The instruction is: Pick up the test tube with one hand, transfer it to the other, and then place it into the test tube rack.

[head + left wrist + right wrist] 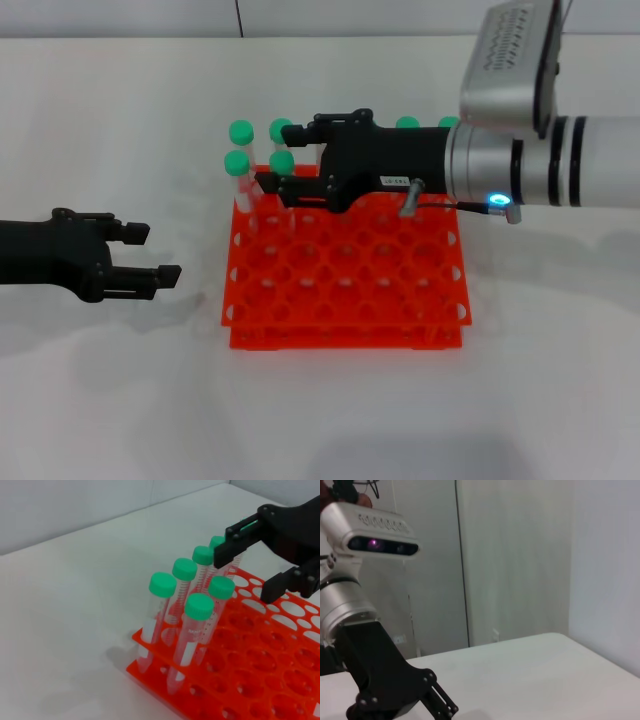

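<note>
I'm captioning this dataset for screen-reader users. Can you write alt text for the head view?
The right gripper reaches over the far left corner of an orange-red test tube rack on a white table, its open fingers among standing green-capped tubes. The left gripper, open and empty, hovers to the rack's left.

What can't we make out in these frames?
- Head view: right gripper covers the back tubes; their count and any contact are unclear.
- Left wrist view: test tube rack is cut off by the frame edges.
- Right wrist view: no rack or tubes in frame.
- Left gripper, open beside the rack, hides nothing.
</note>
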Action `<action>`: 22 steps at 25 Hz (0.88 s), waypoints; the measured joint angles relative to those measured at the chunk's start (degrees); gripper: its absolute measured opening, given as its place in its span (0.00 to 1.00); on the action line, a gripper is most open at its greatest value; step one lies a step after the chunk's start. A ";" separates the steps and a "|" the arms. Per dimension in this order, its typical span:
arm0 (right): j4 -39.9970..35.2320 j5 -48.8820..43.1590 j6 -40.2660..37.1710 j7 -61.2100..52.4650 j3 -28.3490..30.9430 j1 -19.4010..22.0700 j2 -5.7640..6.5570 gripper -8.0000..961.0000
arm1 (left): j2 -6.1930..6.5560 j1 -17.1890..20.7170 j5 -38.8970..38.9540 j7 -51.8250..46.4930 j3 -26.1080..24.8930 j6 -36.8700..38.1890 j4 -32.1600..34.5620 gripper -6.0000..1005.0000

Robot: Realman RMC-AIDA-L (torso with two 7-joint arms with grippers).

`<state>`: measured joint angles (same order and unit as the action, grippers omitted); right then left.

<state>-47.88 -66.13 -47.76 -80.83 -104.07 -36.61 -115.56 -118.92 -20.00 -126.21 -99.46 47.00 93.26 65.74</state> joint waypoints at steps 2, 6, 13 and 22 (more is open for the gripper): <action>-1.64 -0.16 0.04 -0.03 0.17 1.29 0.21 0.58 | 0.00 -0.02 0.01 0.06 -0.05 0.00 0.00 0.76; -4.52 -1.75 -0.86 -0.56 2.39 4.26 0.46 0.65 | 0.00 -0.18 0.02 0.39 -0.09 -0.01 0.00 0.76; -7.76 -14.07 -10.66 -8.75 14.55 8.16 0.47 0.65 | 0.02 -0.22 0.74 0.64 -0.22 0.08 0.16 0.76; -8.61 -27.33 -28.67 -14.13 31.46 8.70 0.92 0.64 | 0.32 0.35 6.76 2.70 -0.25 1.00 0.85 0.76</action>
<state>-56.49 -93.46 -76.43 -94.96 -72.62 -27.91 -114.64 -118.60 -19.65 -119.45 -96.76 46.75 94.25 66.59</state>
